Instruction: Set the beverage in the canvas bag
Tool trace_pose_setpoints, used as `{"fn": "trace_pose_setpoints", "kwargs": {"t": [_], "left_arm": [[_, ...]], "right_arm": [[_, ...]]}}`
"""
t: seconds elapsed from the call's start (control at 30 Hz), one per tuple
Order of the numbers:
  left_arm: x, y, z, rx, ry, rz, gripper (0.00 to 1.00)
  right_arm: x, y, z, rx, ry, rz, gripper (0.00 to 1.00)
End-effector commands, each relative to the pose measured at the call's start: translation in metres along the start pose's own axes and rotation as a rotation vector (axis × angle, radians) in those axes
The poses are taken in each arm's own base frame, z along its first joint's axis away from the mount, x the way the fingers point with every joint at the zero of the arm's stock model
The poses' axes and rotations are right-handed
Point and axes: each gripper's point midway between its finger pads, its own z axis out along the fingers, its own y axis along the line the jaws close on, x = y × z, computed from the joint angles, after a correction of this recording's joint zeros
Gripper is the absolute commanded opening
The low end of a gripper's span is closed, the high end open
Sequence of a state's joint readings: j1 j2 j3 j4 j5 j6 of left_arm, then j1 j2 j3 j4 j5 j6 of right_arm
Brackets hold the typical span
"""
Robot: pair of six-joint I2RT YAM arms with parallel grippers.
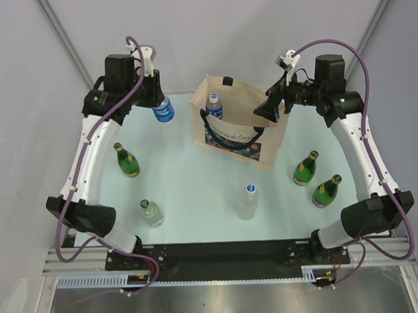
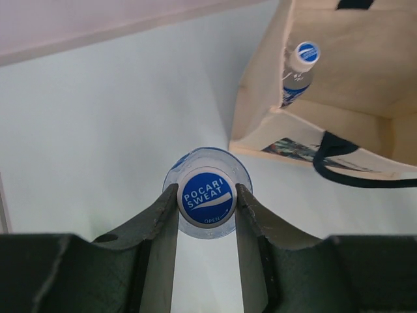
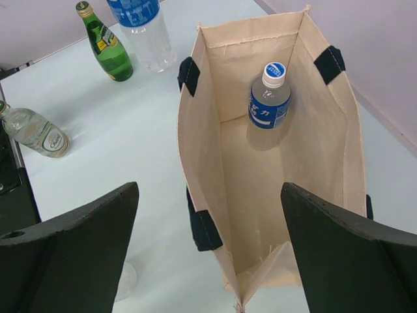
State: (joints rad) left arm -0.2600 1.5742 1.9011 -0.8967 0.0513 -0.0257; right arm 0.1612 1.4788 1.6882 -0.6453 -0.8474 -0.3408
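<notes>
Two arms work over one pale table (image 1: 197, 198), and the parts are listed from largest to smallest.

**Canvas bag.** The canvas bag (image 1: 230, 138) stands upright near the far middle of the table with its mouth open and its printed panel facing the arm bases. One blue-capped bottle (image 3: 268, 98) stands inside it, against the far end wall.

**Right gripper.** The right gripper (image 3: 210, 189) hangs at the bag's right end. Its jaws are spread wide and hold nothing. The near end of the bag's mouth lies between them, but the views do not show whether either finger touches the cloth.

**Left gripper.** The left gripper (image 2: 206, 191) is at the far left, well apart from the bag. It is clamped on the neck of the beverage (image 1: 164, 111), a clear bottle with a blue label. The wrist view shows both fingers (image 2: 163, 222) pressed against the sides of the bottle, just under the blue cap (image 2: 207, 202).

**Loose bottles.** Several bottles stand on the table:
- a green bottle (image 1: 127, 159) on the left;
- two green bottles (image 1: 305, 168) on the right;
- a clear glass bottle (image 1: 151, 212);
- a clear plastic bottle (image 1: 248, 201) toward the front.

**Step in hand.** The grasp looks complete and the carry to the bag is beginning. The bottle's base is off the table.

**Next move.** The bottle probably has to rise above the bag's rim and travel right, over the open mouth. It can then descend into the free space beside the bottle inside before the fingers part. The near rim and the dark handle (image 2: 352, 176) could catch the bottle's base if the lift is too low.
</notes>
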Motion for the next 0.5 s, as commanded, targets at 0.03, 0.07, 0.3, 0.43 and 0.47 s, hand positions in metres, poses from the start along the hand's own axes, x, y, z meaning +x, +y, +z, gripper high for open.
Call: {"fn": "trace_pose_setpoints", "kwargs": {"t": [0.03, 0.07, 0.3, 0.43, 0.47], "left_arm": [[-0.111, -0.038, -0.088, 0.134, -0.412, 0.034, 0.0], [-0.126, -0.042, -0.104, 0.142, -0.463, 0.037, 0.0], [-0.175, -0.072, -0.14, 0.218, -0.628, 0.047, 0.0], [-0.192, -0.096, -0.138, 0.291, -0.686, 0.049, 0.0], [-0.194, -0.1, -0.136, 0.303, -0.691, 0.046, 0.0]], "right_arm": [[-0.014, 0.008, -0.01, -0.005, -0.039, -0.038, 0.96], [-0.013, 0.008, -0.01, -0.006, -0.037, -0.035, 0.96], [-0.013, 0.009, -0.011, -0.006, -0.038, -0.033, 0.96], [-0.012, 0.009, -0.012, -0.004, -0.039, -0.031, 0.96], [-0.013, 0.009, -0.013, -0.002, -0.041, -0.031, 0.96]]}}
